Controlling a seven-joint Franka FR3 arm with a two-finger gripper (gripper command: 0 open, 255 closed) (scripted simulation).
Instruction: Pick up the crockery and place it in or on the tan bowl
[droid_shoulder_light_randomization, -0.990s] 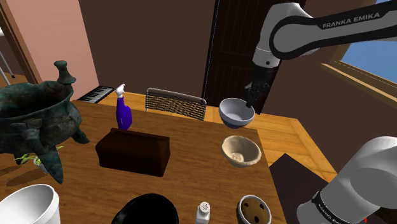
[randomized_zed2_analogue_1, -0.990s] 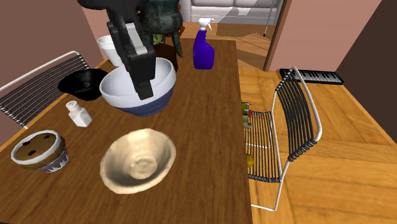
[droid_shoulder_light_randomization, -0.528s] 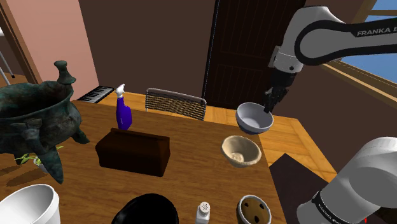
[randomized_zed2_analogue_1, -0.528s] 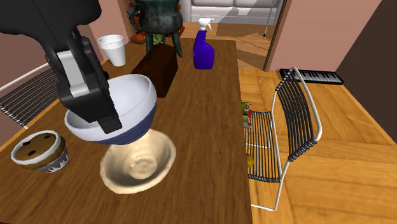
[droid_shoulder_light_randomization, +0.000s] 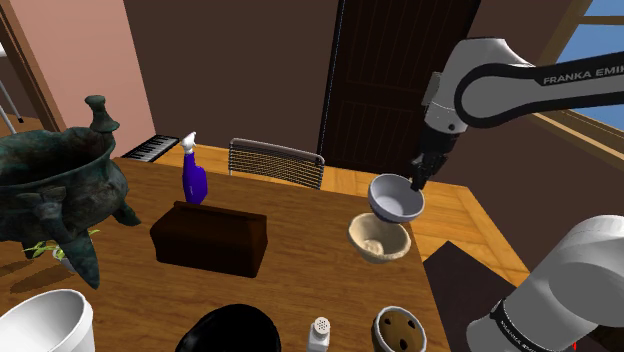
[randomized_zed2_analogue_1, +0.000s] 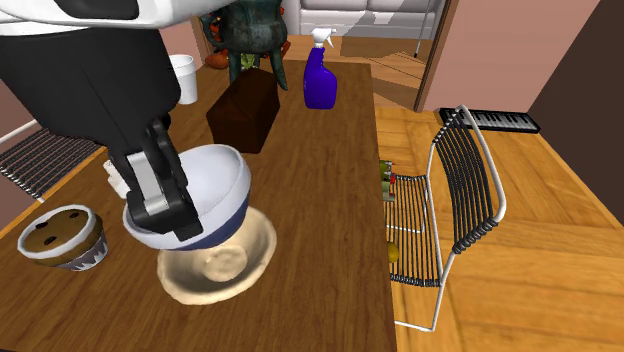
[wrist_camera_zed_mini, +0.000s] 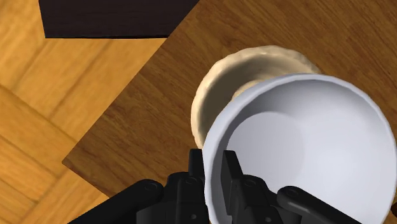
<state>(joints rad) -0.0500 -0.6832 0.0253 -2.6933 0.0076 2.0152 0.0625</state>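
Note:
My gripper (droid_shoulder_light_randomization: 417, 182) (randomized_zed2_analogue_1: 172, 205) (wrist_camera_zed_mini: 214, 173) is shut on the rim of a white bowl with a blue outside (droid_shoulder_light_randomization: 396, 197) (randomized_zed2_analogue_1: 205, 185) (wrist_camera_zed_mini: 305, 153). The bowl hangs tilted just above the tan bowl (droid_shoulder_light_randomization: 378, 240) (randomized_zed2_analogue_1: 218, 265) (wrist_camera_zed_mini: 219, 89), which sits on the wooden table (droid_shoulder_light_randomization: 290, 270) near its edge. In the second exterior view the held bowl covers much of the tan bowl. In the wrist view one finger is inside the rim and one outside.
A muffin with a dark-spotted brown top (droid_shoulder_light_randomization: 398, 330) (randomized_zed2_analogue_1: 62, 236), a white shaker (droid_shoulder_light_randomization: 320, 333), a black dish (droid_shoulder_light_randomization: 235, 330), a brown box (droid_shoulder_light_randomization: 210, 237) (randomized_zed2_analogue_1: 245, 110), a blue spray bottle (droid_shoulder_light_randomization: 194, 172) (randomized_zed2_analogue_1: 320, 72), a bronze cauldron (droid_shoulder_light_randomization: 55, 185), a white cup (droid_shoulder_light_randomization: 42, 325) and a wire chair (randomized_zed2_analogue_1: 450, 190) surround it.
The gripper has carried the white and blue bowl down and toward the tan bowl, so that it now hangs right over it.

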